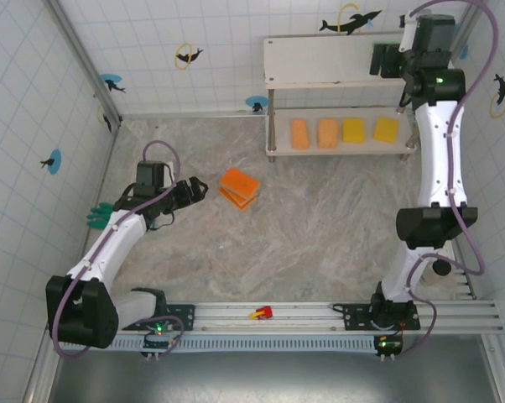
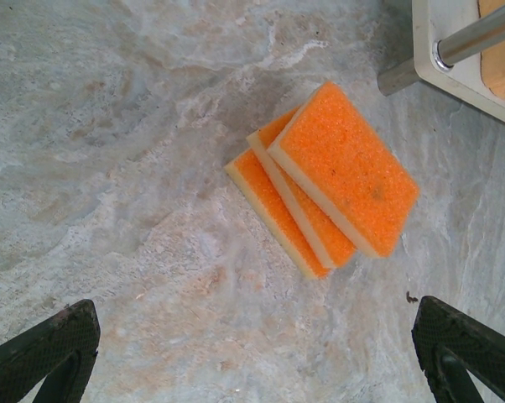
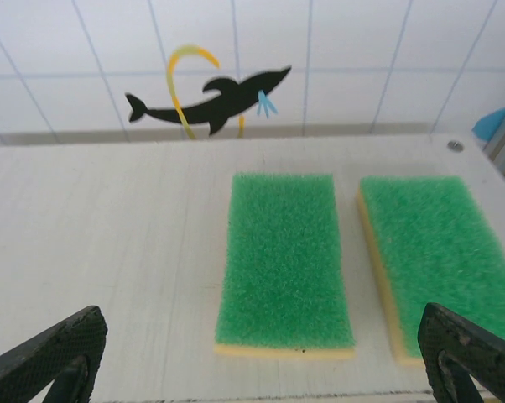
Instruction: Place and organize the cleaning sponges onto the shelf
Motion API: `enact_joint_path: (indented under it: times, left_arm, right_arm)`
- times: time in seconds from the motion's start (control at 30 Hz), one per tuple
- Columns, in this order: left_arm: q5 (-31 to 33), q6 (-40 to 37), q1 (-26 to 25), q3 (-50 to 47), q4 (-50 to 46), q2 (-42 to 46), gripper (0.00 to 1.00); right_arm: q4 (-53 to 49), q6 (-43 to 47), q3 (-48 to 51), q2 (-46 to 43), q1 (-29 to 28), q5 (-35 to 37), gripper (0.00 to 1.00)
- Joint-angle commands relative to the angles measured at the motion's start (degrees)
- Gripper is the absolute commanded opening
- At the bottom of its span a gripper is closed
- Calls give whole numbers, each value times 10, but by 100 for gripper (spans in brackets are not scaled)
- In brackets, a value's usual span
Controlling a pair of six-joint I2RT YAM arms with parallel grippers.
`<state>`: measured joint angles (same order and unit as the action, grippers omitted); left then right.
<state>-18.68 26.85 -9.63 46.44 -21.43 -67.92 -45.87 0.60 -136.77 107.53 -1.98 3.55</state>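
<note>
A stack of three orange cleaning sponges (image 1: 239, 186) (image 2: 345, 168) lies on the marble table, fanned out. My left gripper (image 1: 199, 190) (image 2: 252, 361) hovers just left of the stack, open, with nothing between its fingers (image 2: 43, 353). The shelf (image 1: 328, 59) stands at the back right. Its lower board carries an orange sponge (image 1: 299, 133), a pale orange one (image 1: 327, 132) and two yellow ones (image 1: 353, 129) (image 1: 386, 128) in a row. My right gripper (image 1: 378, 60) (image 3: 257, 361) is open above the top board (image 3: 110, 252), where two green sponges (image 3: 284, 256) (image 3: 450, 252) lie side by side, untouched.
A green glove (image 1: 100, 214) lies by the left wall. A tiny red object (image 1: 262, 313) sits on the near rail. Tiled walls close in the left and back. A shelf leg (image 2: 479, 38) stands just beyond the orange stack.
</note>
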Motion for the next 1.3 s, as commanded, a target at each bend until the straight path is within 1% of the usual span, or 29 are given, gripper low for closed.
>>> enact_joint_path:
  times: [0.0,0.2,0.4,0.47,0.6,0.67,0.77,0.83,1.03,1.07,1.13,1.27]
  left_arm:
    - [-10,-7,4,-6,10,0,97]
    - [-14,-6,4,-3,12,-5,97]
    - [-17,-5,4,-2,12,-6,97]
    - [-19,-3,4,-2,13,-6,97]
    - [-48,15,4,-5,37,-4,97]
    - [-63,29,4,-9,55,-1,97]
    - [-69,36,4,-6,59,-7,97]
    - [-70,38,4,-3,59,-11,97]
    - [-84,52,4,-5,71,-15,97]
    - [-84,54,4,-6,72,-15,97]
    - [-83,57,4,-7,71,-16,97]
    - [-84,67,4,-13,77,-27,97]
  right_arm:
    - [-9,-4,4,-43,-2,-28,98]
    - [-3,8,73,-114,-18,-75,98]
    - [-31,12,113,-150,-43,-120,98]
    - [-34,32,138,-162,-66,-121,98]
    - [-17,91,220,-194,-126,-75,98]
    - [2,107,268,-210,-155,-61,98]
    - [33,127,336,-230,-197,-56,98]
    - [57,136,381,-242,-222,-71,98]
    - [83,158,471,-231,-271,-139,98]
    - [86,158,479,-226,-275,-141,98]
    - [98,155,495,-212,-287,-171,98]
    - [109,150,503,-173,-315,-186,98]
